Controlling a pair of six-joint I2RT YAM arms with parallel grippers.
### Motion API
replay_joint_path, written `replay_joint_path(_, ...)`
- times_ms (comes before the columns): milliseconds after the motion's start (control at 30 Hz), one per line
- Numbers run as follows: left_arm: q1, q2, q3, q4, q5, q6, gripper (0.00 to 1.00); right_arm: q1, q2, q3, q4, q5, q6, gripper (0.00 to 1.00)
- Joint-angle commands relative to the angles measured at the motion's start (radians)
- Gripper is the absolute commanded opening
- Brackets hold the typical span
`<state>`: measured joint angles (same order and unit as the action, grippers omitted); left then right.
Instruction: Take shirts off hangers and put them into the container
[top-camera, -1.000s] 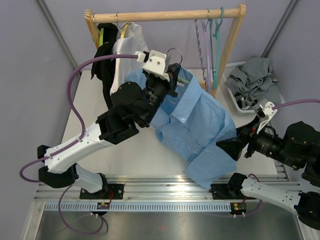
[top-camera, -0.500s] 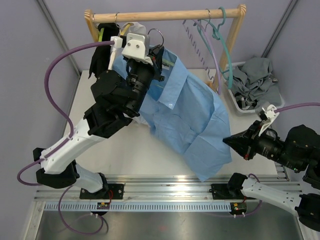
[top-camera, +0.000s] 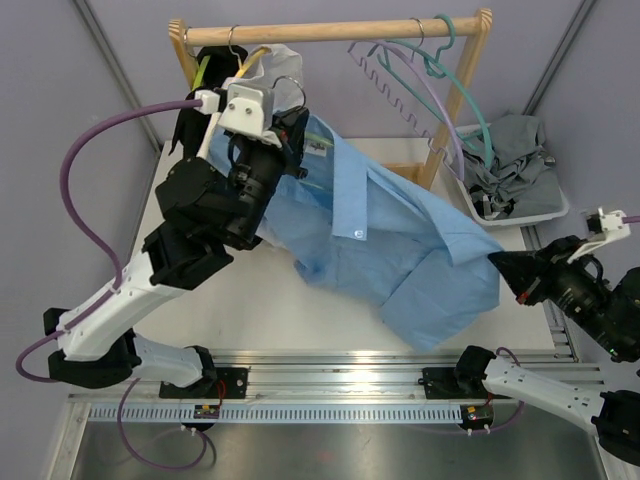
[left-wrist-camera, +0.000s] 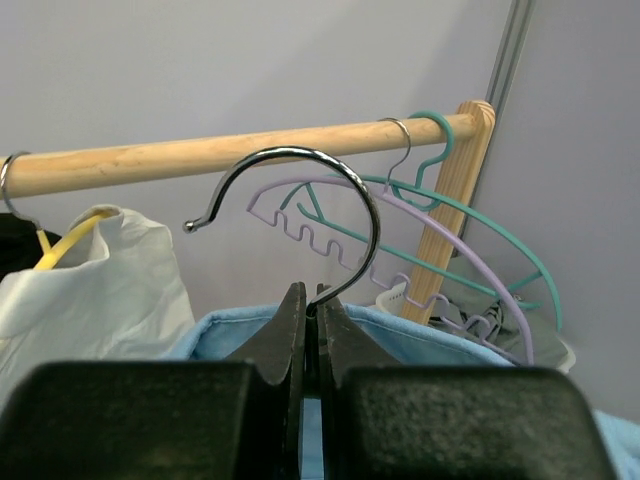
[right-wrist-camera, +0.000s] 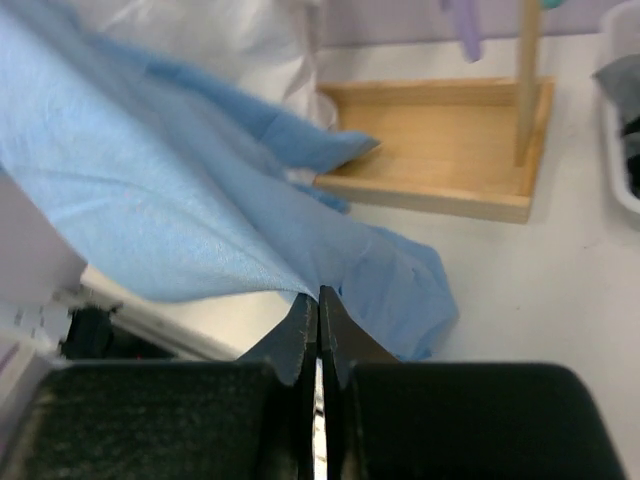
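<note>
Spanning both arms: light blue shirt (top-camera: 390, 250), collared, creased | left jaws clamping hanger hook (left-wrist-camera: 300, 152) | right jaws pinching shirt hem

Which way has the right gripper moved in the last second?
Yes: rightward, from below the wooden rack post to below the basket. The right gripper is shut on the light blue shirt.

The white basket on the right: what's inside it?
A crumpled grey shirt fills the white basket, heaped above its rim. Whatever lies beneath it is covered, so I cannot tell whether anything else is in there.
</note>
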<state>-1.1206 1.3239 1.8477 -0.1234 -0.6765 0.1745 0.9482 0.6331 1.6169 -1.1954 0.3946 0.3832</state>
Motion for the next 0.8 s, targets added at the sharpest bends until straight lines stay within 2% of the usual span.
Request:
replay_joint_path(0, 0.015, -0.164, -0.059, 0.119, -0.100, 0.023, 0.00, -0.005, -0.030, 0.063, -0.127, 0.412, 0.118, 0.00)
replay_joint_path(167, 0.015, -0.282, -0.133, 0.143, -0.150, 0.022, 0.00, -0.005, -0.050, 0.120, -0.227, 0.665, 0.255, 0.00)
replay_joint_path(233, 0.015, -0.310, -0.153, 0.134, -0.169, 0.025, 0.00, -0.005, -0.072, 0.126, -0.233, 0.702, 0.282, 0.00)
replay_joint_path(433, 0.013, -0.342, -0.159, 0.035, -0.190, 0.000, 0.00, -0.005, -0.133, 0.083, -0.116, 0.756, 0.237, 0.00)
replay_joint_path(667, 0.012, -0.310, -0.110, -0.206, -0.193, -0.046, 0.00, -0.006, -0.093, 0.090, -0.060, 0.782, 0.177, 0.00)
replay_joint_path(767, 0.012, -0.365, -0.180, -0.162, -0.230, -0.055, 0.00, -0.005, -0.085, 0.086, -0.047, 0.806, 0.161, 0.00)
